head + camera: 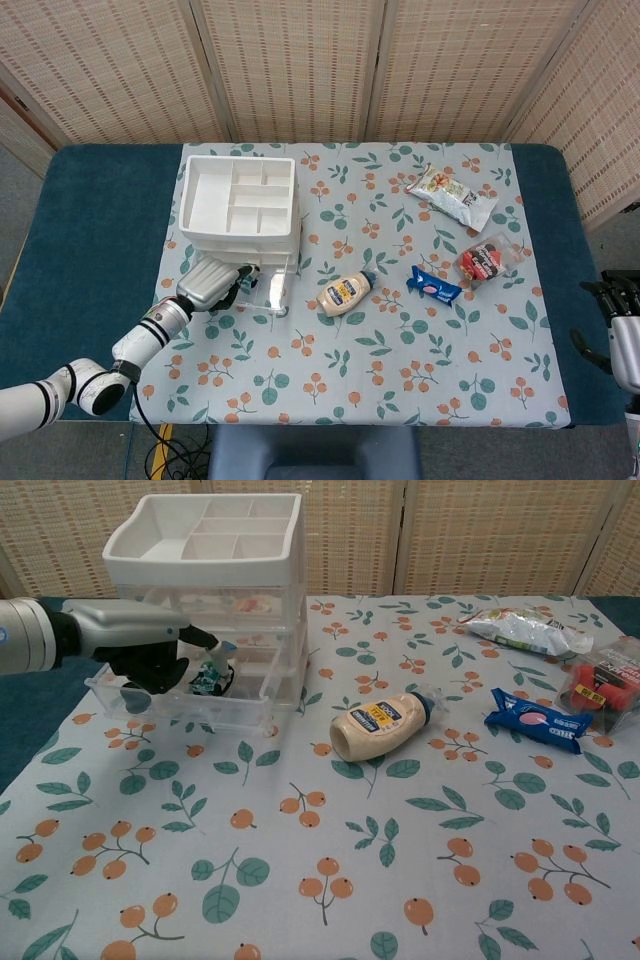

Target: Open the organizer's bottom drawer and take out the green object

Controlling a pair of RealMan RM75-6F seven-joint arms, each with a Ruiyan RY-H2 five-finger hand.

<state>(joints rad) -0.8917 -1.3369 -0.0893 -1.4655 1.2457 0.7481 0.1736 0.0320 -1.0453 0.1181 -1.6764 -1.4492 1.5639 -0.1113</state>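
The white organizer (240,203) (205,555) stands at the table's back left with its clear bottom drawer (245,708) (274,292) pulled out. My left hand (140,645) (208,283) is over the drawer and pinches the small green object (207,676) between thumb and fingers, lifted above the drawer floor. In the head view the hand covers most of the object. My right hand (622,330) hangs off the table's right edge, fingers apart, holding nothing.
A mayonnaise bottle (383,723) (346,294) lies right of the drawer. Further right lie a blue snack pack (534,720), a red-filled clear box (606,685) and a white snack bag (524,630). The flowered cloth (330,880) covers the table in front.
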